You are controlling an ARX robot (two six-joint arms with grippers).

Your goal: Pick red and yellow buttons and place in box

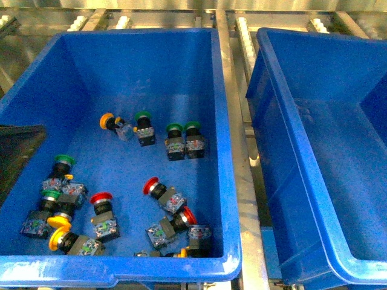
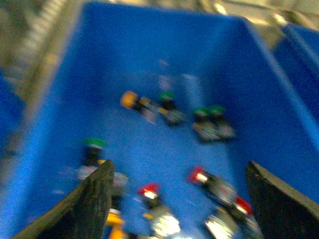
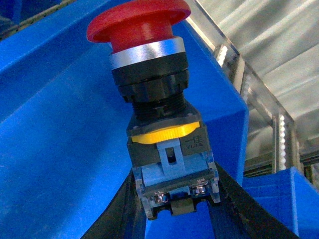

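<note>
One red button (image 3: 149,107) is held upright by its grey-blue block; red and yellow ones (image 1: 101,215) lie tipped in the bin at nine o'clock of the empty blue box (image 1: 302,157)

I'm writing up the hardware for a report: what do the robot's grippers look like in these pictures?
Only the fingers show. The left gripper has two flat, dark, wedge-shaped fingers with a rough matte surface. The right gripper has two slim black fingers. No cables or markings are visible, and the arms are out of view.
</note>
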